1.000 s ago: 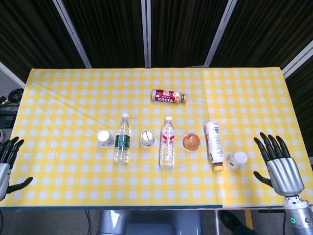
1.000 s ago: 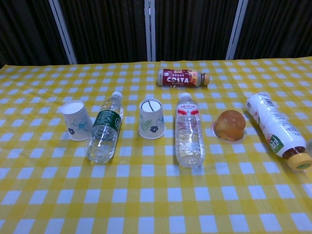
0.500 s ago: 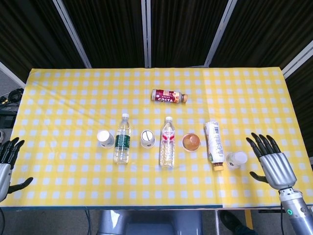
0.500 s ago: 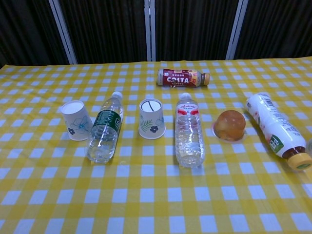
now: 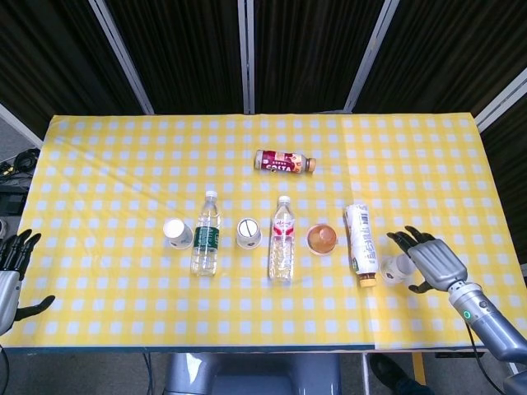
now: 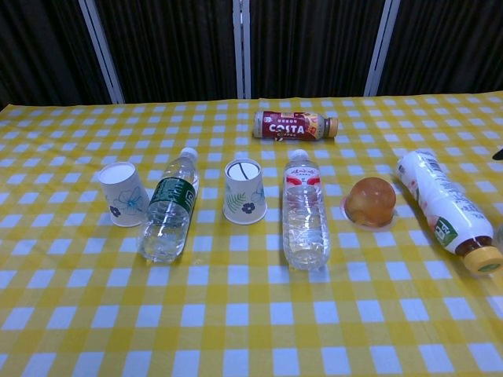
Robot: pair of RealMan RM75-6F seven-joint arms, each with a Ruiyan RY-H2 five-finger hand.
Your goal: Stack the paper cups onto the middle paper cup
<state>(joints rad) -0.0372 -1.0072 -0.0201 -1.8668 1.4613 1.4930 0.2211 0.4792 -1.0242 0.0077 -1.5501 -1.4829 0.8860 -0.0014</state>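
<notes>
Three paper cups stand upside down on the yellow checked table. The left cup and the middle cup carry flower prints. The right cup stands near the front right, beside a white bottle's cap. My right hand hovers just right of that cup with fingers spread around it, holding nothing; I cannot tell whether it touches. My left hand hangs open off the table's front left corner. Neither hand shows plainly in the chest view.
A green-label water bottle lies between the left and middle cups. A clear bottle lies right of the middle cup, then an orange jelly cup and a white bottle. A Costa bottle lies further back.
My right hand has moved left and forward from the table's right edge to the right cup, tilting down over it. The cups, bottles and left hand have not moved.
</notes>
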